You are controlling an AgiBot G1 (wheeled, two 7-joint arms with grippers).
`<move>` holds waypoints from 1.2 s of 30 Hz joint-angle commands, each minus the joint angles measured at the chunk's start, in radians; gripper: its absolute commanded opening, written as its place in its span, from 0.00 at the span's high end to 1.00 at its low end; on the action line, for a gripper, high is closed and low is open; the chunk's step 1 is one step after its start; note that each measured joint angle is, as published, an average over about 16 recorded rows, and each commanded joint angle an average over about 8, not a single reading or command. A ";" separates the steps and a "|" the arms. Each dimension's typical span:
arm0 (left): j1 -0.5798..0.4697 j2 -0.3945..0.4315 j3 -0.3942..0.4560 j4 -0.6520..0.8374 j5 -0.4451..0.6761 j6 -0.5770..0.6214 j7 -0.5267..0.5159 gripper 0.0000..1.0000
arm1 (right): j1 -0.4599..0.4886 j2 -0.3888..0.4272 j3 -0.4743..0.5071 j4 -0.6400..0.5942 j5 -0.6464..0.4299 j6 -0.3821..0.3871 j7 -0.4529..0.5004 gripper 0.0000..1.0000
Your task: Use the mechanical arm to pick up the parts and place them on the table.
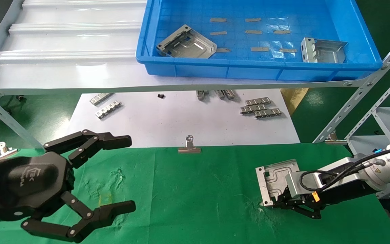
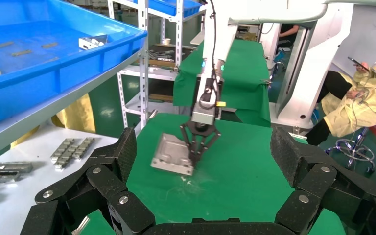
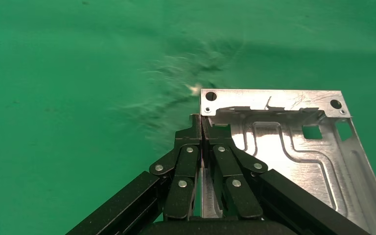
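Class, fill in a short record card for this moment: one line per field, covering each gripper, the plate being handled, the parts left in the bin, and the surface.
Right gripper: shut on the edge of a metal plate, low over the green table.
Plate pose: tilted, one edge by the cloth.
Left gripper: open, idle at the table's left.
Blue bin: two more plates inside.
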 commanded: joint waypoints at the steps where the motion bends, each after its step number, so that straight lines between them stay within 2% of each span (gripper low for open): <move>1: 0.000 0.000 0.000 0.000 0.000 0.000 0.000 0.00 | 0.005 -0.014 0.000 -0.036 -0.003 0.007 -0.022 0.95; 3: 0.000 0.000 0.000 0.000 0.000 0.000 0.000 0.00 | 0.003 -0.025 0.001 -0.060 -0.002 0.006 -0.036 0.81; 8: 0.000 0.000 0.000 0.000 0.000 0.000 0.000 0.00 | -0.003 -0.053 0.002 -0.111 0.000 0.010 -0.069 0.21; 10: 0.000 0.000 0.000 0.000 0.000 0.000 0.000 0.00 | -0.006 -0.064 0.002 -0.128 -0.001 0.018 -0.083 0.05; 11: 0.000 0.000 0.000 0.000 0.000 0.000 0.000 0.00 | -0.007 -0.069 0.002 -0.135 -0.002 0.023 -0.090 0.01; 19: 0.000 0.000 0.000 0.000 0.000 0.000 0.000 0.00 | 0.002 -0.093 -0.002 -0.179 -0.011 0.039 -0.144 0.00; 29: 0.000 0.000 0.000 0.000 0.000 0.000 0.000 0.00 | 0.047 -0.081 0.013 -0.180 0.021 -0.101 -0.144 0.00; 36: 0.000 0.000 0.000 0.000 0.000 0.000 0.000 0.00 | 0.049 -0.070 0.038 -0.167 0.071 -0.124 -0.114 0.00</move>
